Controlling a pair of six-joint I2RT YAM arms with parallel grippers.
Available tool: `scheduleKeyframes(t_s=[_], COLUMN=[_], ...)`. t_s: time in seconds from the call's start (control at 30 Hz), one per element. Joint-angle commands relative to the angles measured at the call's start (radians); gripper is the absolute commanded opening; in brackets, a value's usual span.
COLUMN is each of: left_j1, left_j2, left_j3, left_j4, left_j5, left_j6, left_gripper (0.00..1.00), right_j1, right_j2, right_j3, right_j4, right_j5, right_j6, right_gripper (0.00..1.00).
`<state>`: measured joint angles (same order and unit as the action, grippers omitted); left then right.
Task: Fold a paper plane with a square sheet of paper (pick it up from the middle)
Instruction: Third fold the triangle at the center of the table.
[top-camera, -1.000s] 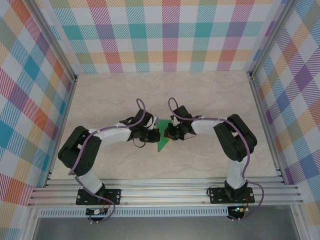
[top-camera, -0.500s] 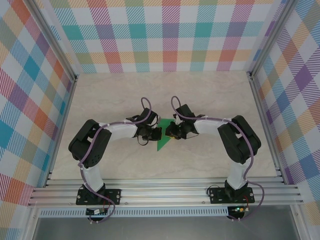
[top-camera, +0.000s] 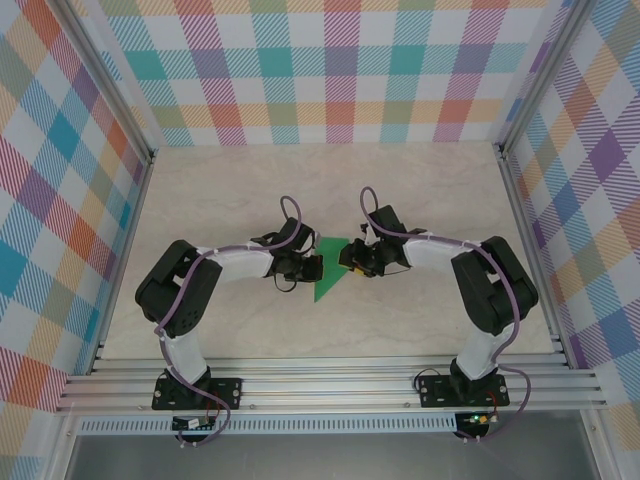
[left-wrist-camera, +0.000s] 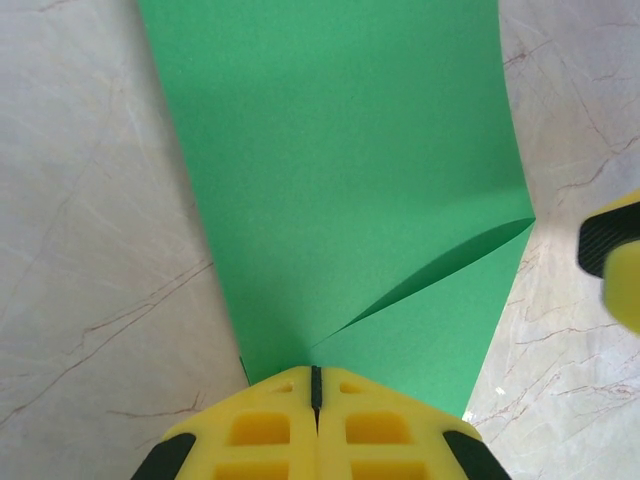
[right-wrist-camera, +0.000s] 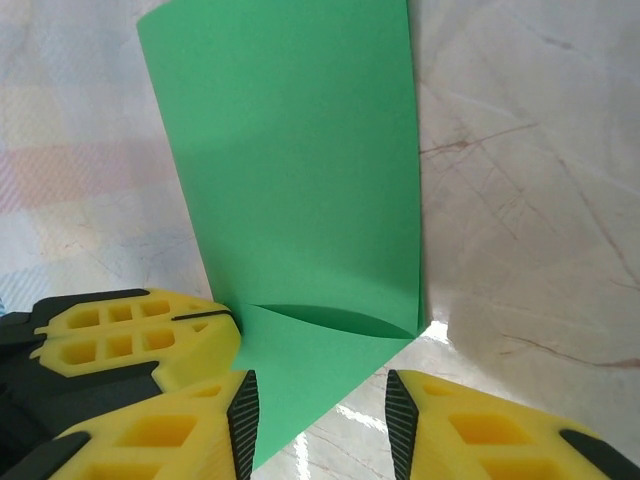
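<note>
Now the left gripper (left-wrist-camera: 315, 378) is fully closed, its two yellow fingers pressed together and pinching the near edge of the green paper sheet (left-wrist-camera: 340, 180). The sheet stretches away from those fingers, flat over the marbled table (left-wrist-camera: 90, 250). A folded flap runs off to the gripper's right and ends in a sharp corner.

The right gripper (right-wrist-camera: 320, 405) has its jaws standing clearly apart. In its wrist view, the flap's slanting edge runs across the gap between them, and I cannot tell whether either pad touches it. Just to the left of this gripper, in its own wrist view, the left gripper's closed fingers (right-wrist-camera: 140, 335) sit at the sheet's edge.

From above, the sheet (top-camera: 327, 281) lies between the two grippers, the left gripper (top-camera: 311, 267) at one side and the right gripper (top-camera: 352, 258) at the other.

A second ago the right gripper was closed against the paper. Its jaws have since parted and it has drawn back a little from the sheet, its arm swinging outward. The left gripper's clamp is unchanged.
</note>
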<state>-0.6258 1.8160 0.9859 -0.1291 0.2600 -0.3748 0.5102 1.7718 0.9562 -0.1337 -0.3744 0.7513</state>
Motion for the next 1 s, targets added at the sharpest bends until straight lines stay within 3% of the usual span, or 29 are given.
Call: scheduleKeyframes(t_s=[0.0,0.27,0.63,0.87,0.97], left_j1=[-0.002,0.016,0.022,0.021,0.021], left_j2=[-0.021,-0.056,-0.017,-0.043,-0.08], left_j3=[-0.03,-0.03,-0.023,-0.018,-0.028], left_j4=[-0.019,0.006,0.016,0.005,-0.001], left_j5=[-0.025,-0.021,0.025,0.025,0.017], left_j6=[-0.012,-0.016,-0.014,-0.012,-0.013], left_gripper=[0.01,0.07,0.06,0.09,0.16], right_j1=[0.002,0.001,0.003,0.002,0.002], right_j2=[0.033,0.034,0.074,0.097,0.099], right_j3=[0.001,-0.007,0.025,0.047,0.046], right_j4=[0.019,0.026,0.087,0.09,0.088], right_j5=[-0.037,-0.029,-0.111,-0.145,-0.144], right_j6=[0.017,0.024,0.033,0.013,0.012], right_gripper=[0.41,0.43,0.4,0.21,0.16])
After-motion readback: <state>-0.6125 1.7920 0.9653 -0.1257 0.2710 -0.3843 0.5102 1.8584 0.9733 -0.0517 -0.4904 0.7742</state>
